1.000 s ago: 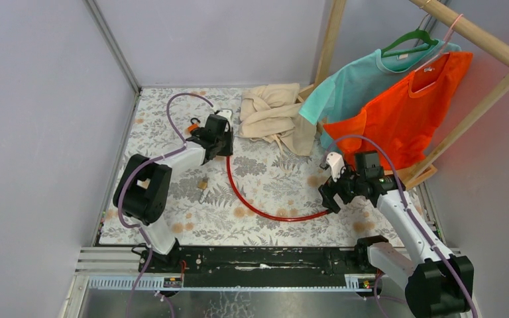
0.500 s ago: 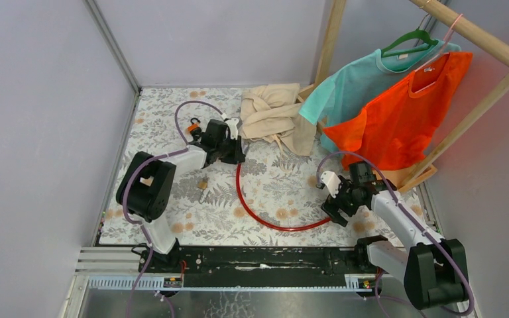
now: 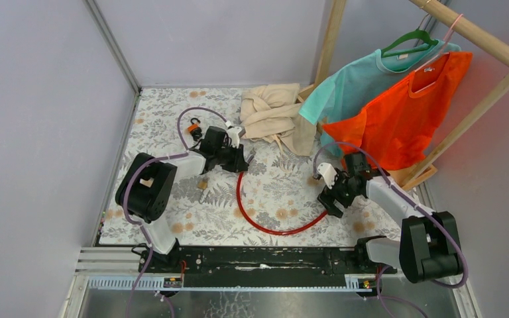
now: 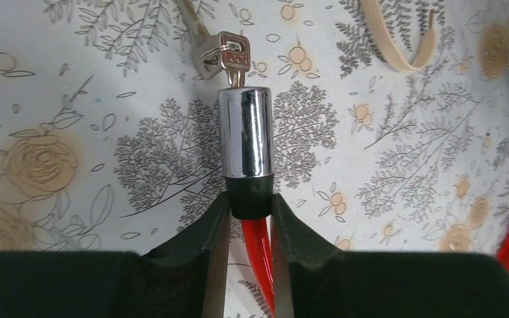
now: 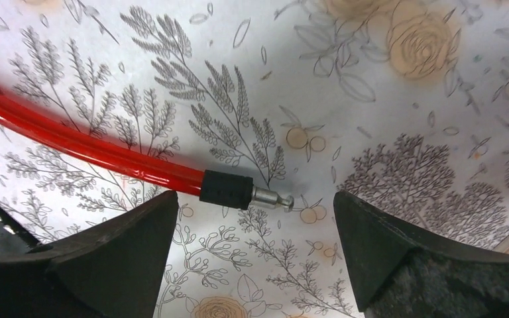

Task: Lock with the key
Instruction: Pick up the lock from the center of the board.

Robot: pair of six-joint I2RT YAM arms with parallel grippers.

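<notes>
L arm reaches across the flowered table cover (image 3: 172, 212) toward the middle. The left gripper (image 4: 250, 202) is pinched on the black collar at the base of the lock barrel (image 4: 245, 132), one finger on each side and both pads touching. The barrel is chrome and points straight away from the wrist cam, lying low over the cover. The key (image 4: 228, 58) sits in the barrel's far end w/ its head and ring sticking out; a second key hangs from the ring toward the top of the view. The red cable (image 4: 258, 258) leaves the collar between the fingers, then sweeps in a wide curve across the cover (image 3: 265, 225) to the R arm. The right gripper (image 5: 255, 199) is spread wide and holds nothing — its fingers (image 5: 139, 232) straddle the cable's free end. That end is a black sleeve (image 5: 225, 189) w/ a short metal pin (image 5: 273, 197), flat on the cover. The pin lies between the fingers and apart from both, closer to the one on the right of the wrist view. So lock barrel and pin are well apart, one at each gripper — not joined. Behind: crumpled beige cloth (image 3: 275, 116) at the far edge, its loose strap (image 4: 397, 53) near the barrel. A teal shirt (image 3: 358, 79) and an orange shirt (image 3: 404, 112) hang on a wooden rack (image 3: 477, 40) at far R. Small orange-and-black item (image 3: 193, 126) near the L wrist; can't tell what it is.
</notes>
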